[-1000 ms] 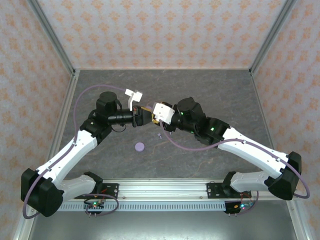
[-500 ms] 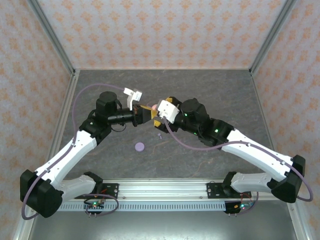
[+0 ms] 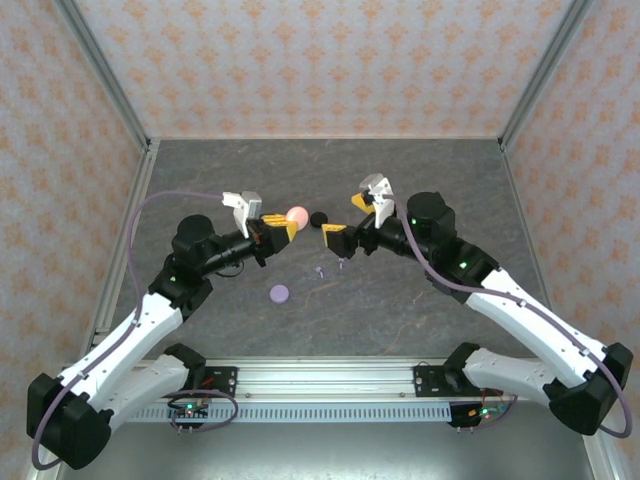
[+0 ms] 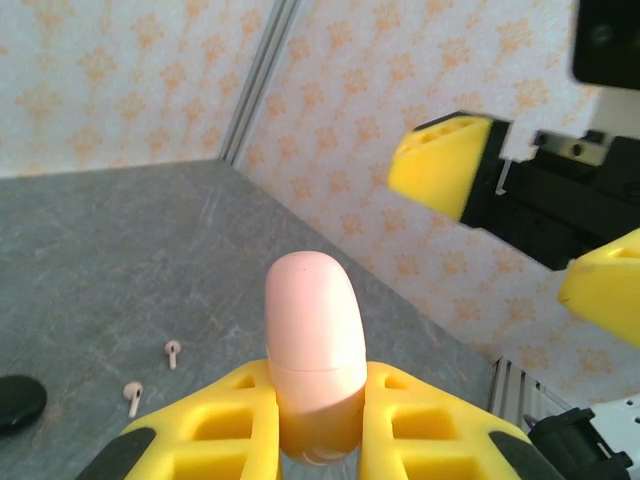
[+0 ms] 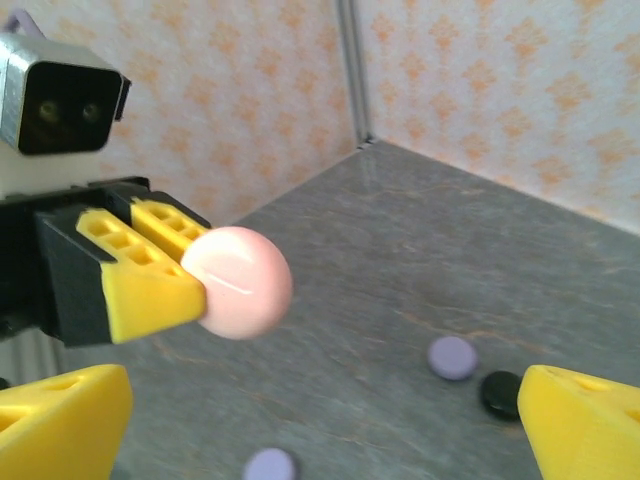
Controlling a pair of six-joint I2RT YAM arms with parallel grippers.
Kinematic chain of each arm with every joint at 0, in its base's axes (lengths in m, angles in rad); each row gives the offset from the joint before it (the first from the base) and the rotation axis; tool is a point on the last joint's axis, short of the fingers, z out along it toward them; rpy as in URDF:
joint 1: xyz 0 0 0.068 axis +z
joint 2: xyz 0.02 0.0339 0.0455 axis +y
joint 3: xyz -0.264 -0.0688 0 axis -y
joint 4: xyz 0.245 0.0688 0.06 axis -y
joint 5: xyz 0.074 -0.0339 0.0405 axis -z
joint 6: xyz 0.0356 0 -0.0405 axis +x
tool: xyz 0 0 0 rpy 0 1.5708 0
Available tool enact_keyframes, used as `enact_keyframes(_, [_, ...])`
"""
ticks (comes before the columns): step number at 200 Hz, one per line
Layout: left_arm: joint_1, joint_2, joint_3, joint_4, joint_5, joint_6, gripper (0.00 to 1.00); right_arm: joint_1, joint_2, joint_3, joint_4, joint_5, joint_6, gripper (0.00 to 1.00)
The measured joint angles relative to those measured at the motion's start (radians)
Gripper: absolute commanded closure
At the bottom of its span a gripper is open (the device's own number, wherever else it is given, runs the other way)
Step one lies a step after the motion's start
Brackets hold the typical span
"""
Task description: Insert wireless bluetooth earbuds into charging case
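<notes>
Pink and glossy, the smooth oval charging case (image 4: 312, 340) is clamped by its lower end between the yellow fingers of my left claw (image 4: 320, 405), which is closed tight on it above the middle of the grey stone-patterned table (image 3: 450, 180). Its long axis runs out along those fingers, with the rounded end aimed out past my right claw (image 3: 349, 220). That claw hangs just across from it, jaws spread as wide as they go and nothing in them. The case looks shut to me, with a seam showing just above my fingers. Two tiny pale stemmed earbuds (image 4: 172, 352) lie loose on the table below the gap between my claws, a little toward the near edge and well apart from the case. A flat black disc (image 3: 318, 217) and a flat lavender disc (image 3: 279, 293) lie near them. I judge the empty right claw the nearer one to go down for a bud while the left holds the case.
</notes>
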Motion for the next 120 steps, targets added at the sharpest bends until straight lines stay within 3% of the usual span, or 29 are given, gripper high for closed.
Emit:
enact_keyframes(43, [-0.029, -0.013, -0.005, 0.037, -0.002, 0.028, 1.00, 0.001, 0.102, 0.009, 0.043, -0.084, 0.100, 0.01])
enact_keyframes(120, [-0.047, -0.013, -0.005, 0.037, 0.002, 0.067, 1.00, 0.001, 0.142, 0.082, 0.041, -0.063, 0.130, 0.01])
